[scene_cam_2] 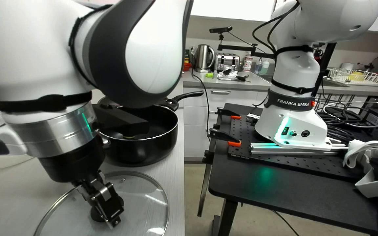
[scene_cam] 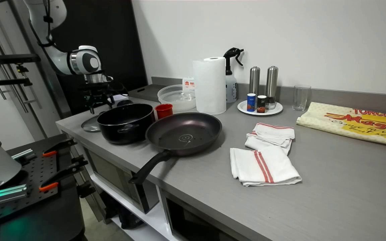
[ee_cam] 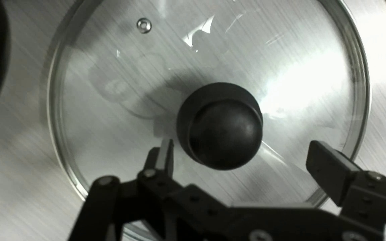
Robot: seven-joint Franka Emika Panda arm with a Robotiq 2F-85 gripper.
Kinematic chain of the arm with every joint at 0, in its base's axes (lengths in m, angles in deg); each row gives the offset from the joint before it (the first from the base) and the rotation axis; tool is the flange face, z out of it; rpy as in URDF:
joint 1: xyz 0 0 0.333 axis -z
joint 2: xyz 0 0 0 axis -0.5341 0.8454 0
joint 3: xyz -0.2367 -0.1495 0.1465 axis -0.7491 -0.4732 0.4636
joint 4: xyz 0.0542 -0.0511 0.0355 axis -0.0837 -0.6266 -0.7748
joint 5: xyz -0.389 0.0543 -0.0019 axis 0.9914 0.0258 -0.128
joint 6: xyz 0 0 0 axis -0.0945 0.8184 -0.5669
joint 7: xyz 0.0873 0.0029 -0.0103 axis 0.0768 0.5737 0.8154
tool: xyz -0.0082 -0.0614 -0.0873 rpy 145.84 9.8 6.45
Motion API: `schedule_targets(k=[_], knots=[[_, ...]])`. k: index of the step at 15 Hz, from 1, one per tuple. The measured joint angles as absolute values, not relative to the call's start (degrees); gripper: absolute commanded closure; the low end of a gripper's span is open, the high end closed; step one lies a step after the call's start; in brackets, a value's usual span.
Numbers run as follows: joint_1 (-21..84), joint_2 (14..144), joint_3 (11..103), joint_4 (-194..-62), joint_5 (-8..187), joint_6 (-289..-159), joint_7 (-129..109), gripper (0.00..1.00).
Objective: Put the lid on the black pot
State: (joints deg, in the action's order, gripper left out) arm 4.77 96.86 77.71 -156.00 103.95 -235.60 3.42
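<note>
The see-through lid [scene_cam: 89, 125] lies on the grey counter beside the black pot [scene_cam: 121, 132], near the counter's end. The lid also shows in an exterior view [scene_cam_2: 144, 203] and in the wrist view [ee_cam: 112, 77], with a black round knob [ee_cam: 226, 134] facing up. The pot stands upright and uncovered; it also shows in an exterior view [scene_cam_2: 143, 152]. A dark curved edge at the wrist view's left looks like the pot. My gripper [ee_cam: 241, 154] is open above the lid, its fingers on either side of the knob, the left finger closer. In an exterior view the gripper [scene_cam_2: 107, 206] hides part of the knob.
A black frying pan [scene_cam: 186, 134] stands against the pot's side, its handle over the counter's front edge. A red cup [scene_cam: 164, 110] and a clear plastic tub [scene_cam: 176, 97] stand behind the pot. A paper towel roll [scene_cam: 209, 85] stands farther along.
</note>
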Motion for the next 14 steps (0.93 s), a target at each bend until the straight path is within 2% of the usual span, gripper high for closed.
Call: schedule_targets(k=[6, 7, 8, 10, 14], knots=[[4.95, 96.8, 76.76, -158.9, 103.95, -239.18, 2.41, 0.0], [4.95, 96.76, 76.61, -159.27, 103.95, -239.68, 2.39, 0.25], [4.95, 96.76, 76.49, -159.51, 103.95, -240.03, 2.38, 0.28], [4.95, 96.58, 76.28, -159.69, 103.95, -240.54, 2.36, 0.44], [4.95, 95.47, 75.97, -159.9, 103.95, -240.73, 2.3, 0.68]])
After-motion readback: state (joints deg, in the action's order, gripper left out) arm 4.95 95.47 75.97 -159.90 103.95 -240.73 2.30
